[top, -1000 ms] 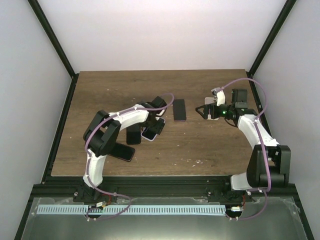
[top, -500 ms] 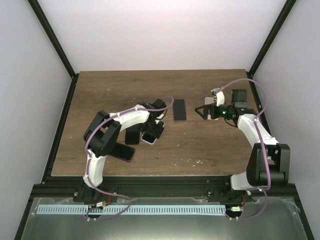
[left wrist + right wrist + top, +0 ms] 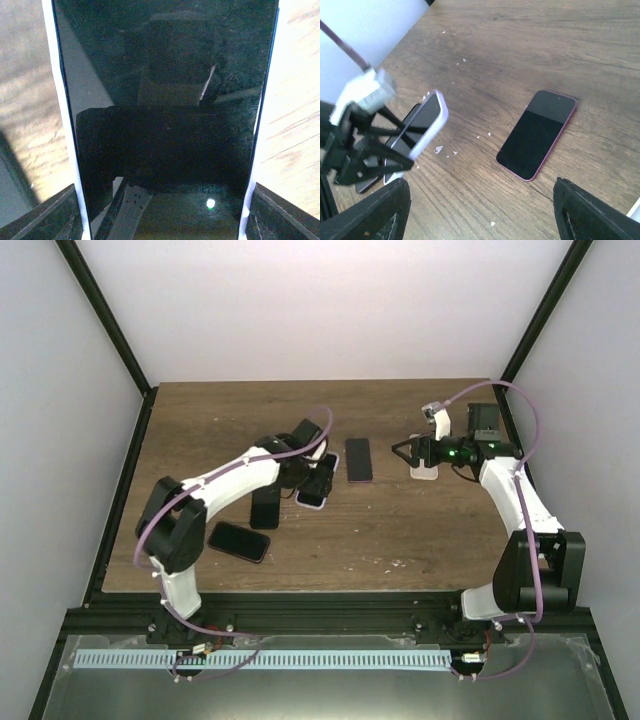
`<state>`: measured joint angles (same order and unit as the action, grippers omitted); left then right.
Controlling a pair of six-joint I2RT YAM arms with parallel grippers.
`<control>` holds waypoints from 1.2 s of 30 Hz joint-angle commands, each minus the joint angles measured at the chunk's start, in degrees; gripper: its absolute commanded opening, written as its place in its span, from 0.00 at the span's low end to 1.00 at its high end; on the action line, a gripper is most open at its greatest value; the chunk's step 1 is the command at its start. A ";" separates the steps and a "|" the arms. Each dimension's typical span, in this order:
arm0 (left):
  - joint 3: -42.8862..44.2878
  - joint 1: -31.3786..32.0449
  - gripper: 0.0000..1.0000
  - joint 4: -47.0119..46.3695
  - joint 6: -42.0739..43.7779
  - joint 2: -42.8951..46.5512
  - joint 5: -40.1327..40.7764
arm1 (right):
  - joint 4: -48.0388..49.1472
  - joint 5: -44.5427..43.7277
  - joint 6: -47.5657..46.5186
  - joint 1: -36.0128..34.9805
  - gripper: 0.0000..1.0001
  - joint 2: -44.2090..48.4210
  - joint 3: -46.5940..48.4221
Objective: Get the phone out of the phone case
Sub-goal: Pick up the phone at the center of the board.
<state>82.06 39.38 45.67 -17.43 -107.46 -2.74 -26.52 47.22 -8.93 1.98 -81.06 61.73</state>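
Top external view showed the bench with the left tool clamped across the phone, tilted clear of the wood near the middle, pale case not yet off. Well apart, the right tool hung wide and empty. It would do best catching one case corner and peeling while the left held firm.

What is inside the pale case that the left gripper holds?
A phone with a dark screen fills the pale case in the left gripper. The case covers its back and edges, so those cannot be seen.
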 commanded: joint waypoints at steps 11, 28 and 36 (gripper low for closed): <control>-5.28 2.64 0.15 -32.96 -21.40 13.00 -1.16 | -7.27 1.95 1.07 -13.39 0.72 -1.89 5.44; -9.13 5.39 0.05 -40.01 -25.91 16.67 5.63 | -1.25 -1.25 7.60 -19.58 0.61 -5.84 7.96; -11.08 5.80 0.06 -42.72 -26.29 18.67 6.27 | 1.14 1.60 8.82 -20.58 0.37 -7.34 8.00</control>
<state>71.44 44.60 9.41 -43.35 -92.49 2.68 -27.42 46.94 -0.91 -18.06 -87.31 67.16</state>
